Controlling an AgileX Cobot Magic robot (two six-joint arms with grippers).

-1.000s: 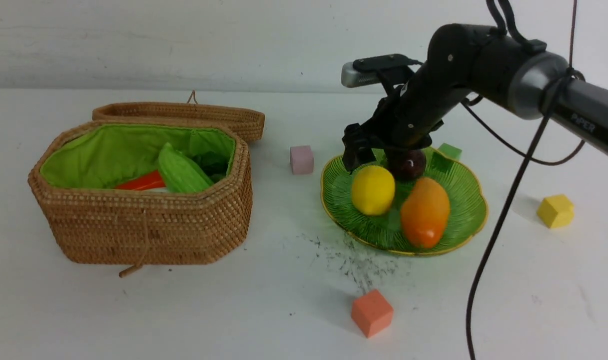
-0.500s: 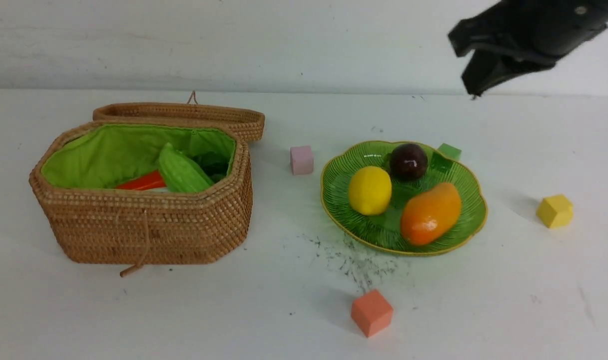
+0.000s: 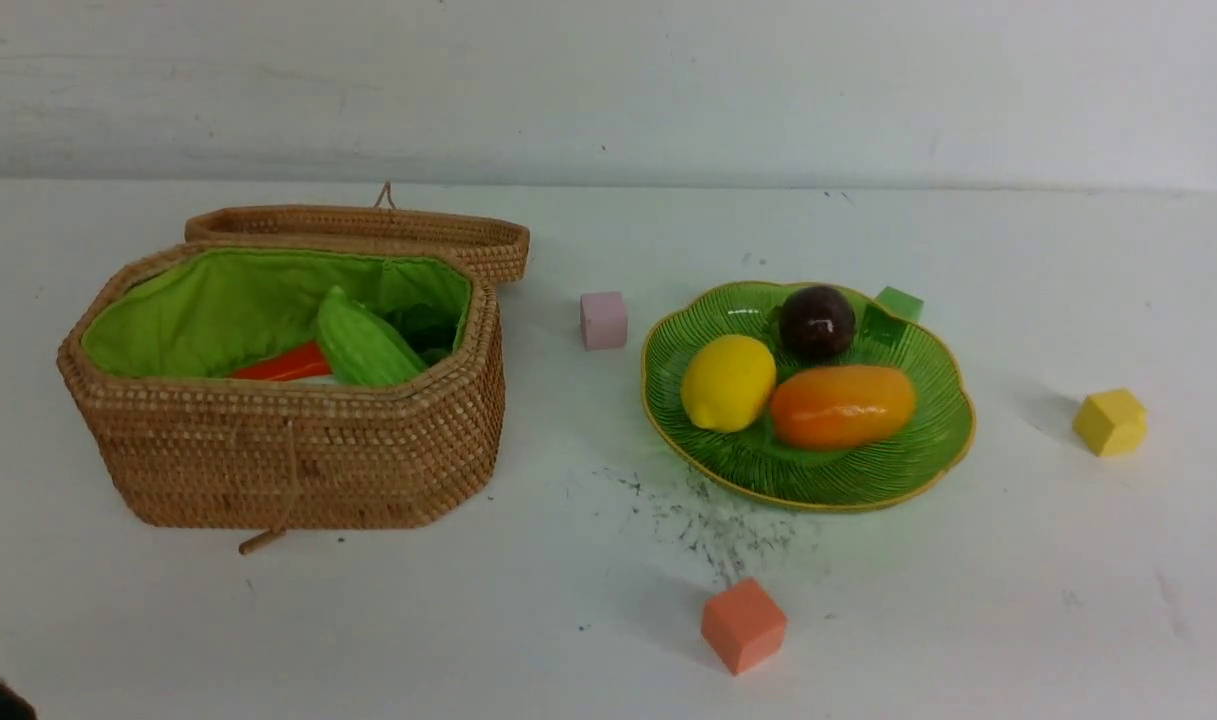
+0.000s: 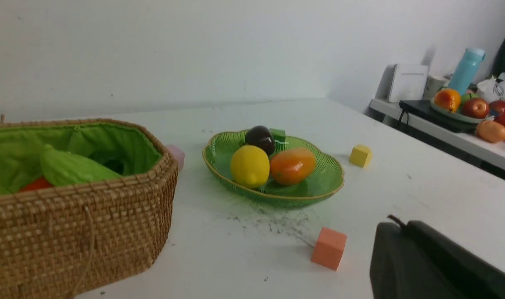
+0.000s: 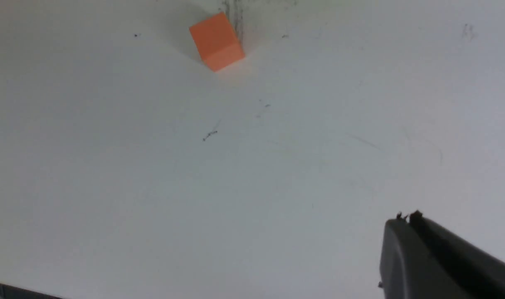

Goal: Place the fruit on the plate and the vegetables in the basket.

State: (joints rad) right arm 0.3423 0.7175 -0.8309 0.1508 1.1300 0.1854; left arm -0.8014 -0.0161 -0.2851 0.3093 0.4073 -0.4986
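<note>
The green plate (image 3: pixel 928 440) with a gold rim holds the yellow lemon (image 3: pixel 728 382), the orange mango (image 3: pixel 843 406) lying on its side, and the dark purple mangosteen (image 3: pixel 816 321). The wicker basket (image 3: pixel 298 460) stands open at the left, with the light-green gourd (image 3: pixel 363 345) and the red pepper (image 3: pixel 283 364) inside; the radish is hidden. The plate (image 4: pixel 327 189) and basket (image 4: pixel 69 232) also show in the left wrist view. My left gripper (image 4: pixel 399 226) is shut and empty near the table's front. My right gripper (image 5: pixel 406 220) is shut and empty above bare table.
Foam cubes lie around: orange (image 3: pixel 743 625) in front of the plate, pink (image 3: pixel 604 319) between basket and plate, green (image 3: pixel 898 303) behind the plate, yellow (image 3: pixel 1110 421) at the right. The basket lid (image 3: pixel 368 228) lies open behind the basket. A side table (image 4: pixel 451 137) with fruit stands far right.
My right arm has lifted off the plate and withdrawn out of the front view. The mango rolled onto its side and the lemon shifted slightly left.
</note>
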